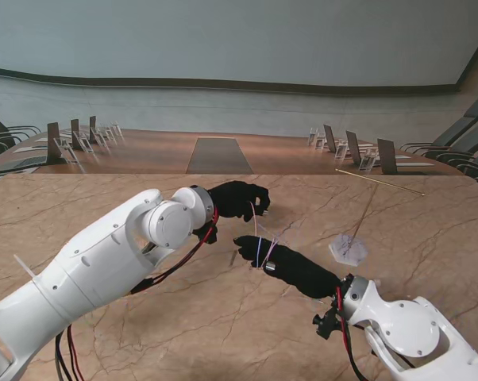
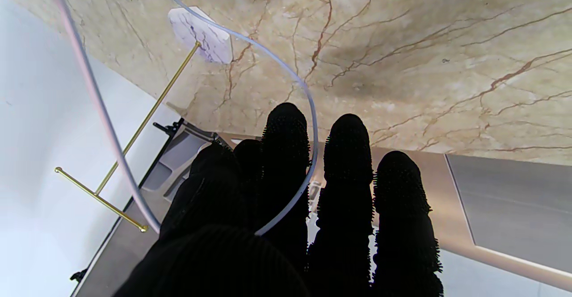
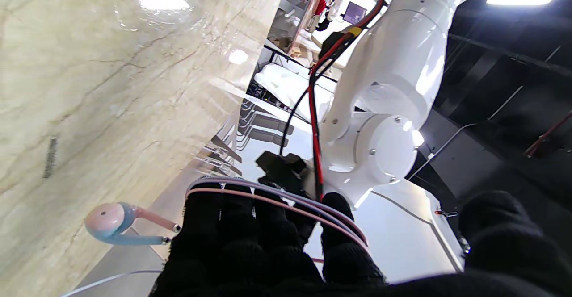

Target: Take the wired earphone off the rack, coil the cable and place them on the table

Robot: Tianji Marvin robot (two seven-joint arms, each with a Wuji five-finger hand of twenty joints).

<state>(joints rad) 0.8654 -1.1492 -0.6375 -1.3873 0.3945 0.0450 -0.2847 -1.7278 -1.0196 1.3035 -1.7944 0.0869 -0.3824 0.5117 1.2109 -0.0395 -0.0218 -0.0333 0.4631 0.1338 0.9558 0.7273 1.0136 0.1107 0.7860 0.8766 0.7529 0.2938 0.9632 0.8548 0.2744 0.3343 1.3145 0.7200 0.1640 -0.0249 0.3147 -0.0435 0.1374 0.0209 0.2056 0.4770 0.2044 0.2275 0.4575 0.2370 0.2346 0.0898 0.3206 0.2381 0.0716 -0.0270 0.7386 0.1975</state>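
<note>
From the stand's view, the left robot hand [image 1: 239, 198], in a black glove, hangs over the veined beige marble counter [image 1: 104, 202] with its fingers curled. The right robot hand [image 1: 291, 267], also black-gloved, lies nearer to me and just to the right of it, with several turns of the thin pale pink-and-blue earphone cable [image 1: 259, 251] wound across its fingers. One strand rises from there to the left robot hand. To the right stands the rack, a slim gold rod frame on a pale hexagonal base [image 1: 348, 249], well apart from both hands.

The left wrist view shows the black fingers [image 2: 286, 163] nearly straight and close together; the cable [image 2: 308, 109] arcs round the finger next to the thumb and disappears into the palm, so this hand has hold of it. The rack [image 2: 147, 114] shows beyond, bare of any cable.

In the right wrist view the cable's loops [image 3: 277, 198] lie side by side over the closed fingers [image 3: 237, 230]. A pink and a blue earbud [image 3: 107, 223] stick out beside them, hanging clear of the counter [image 3: 89, 87].
</note>
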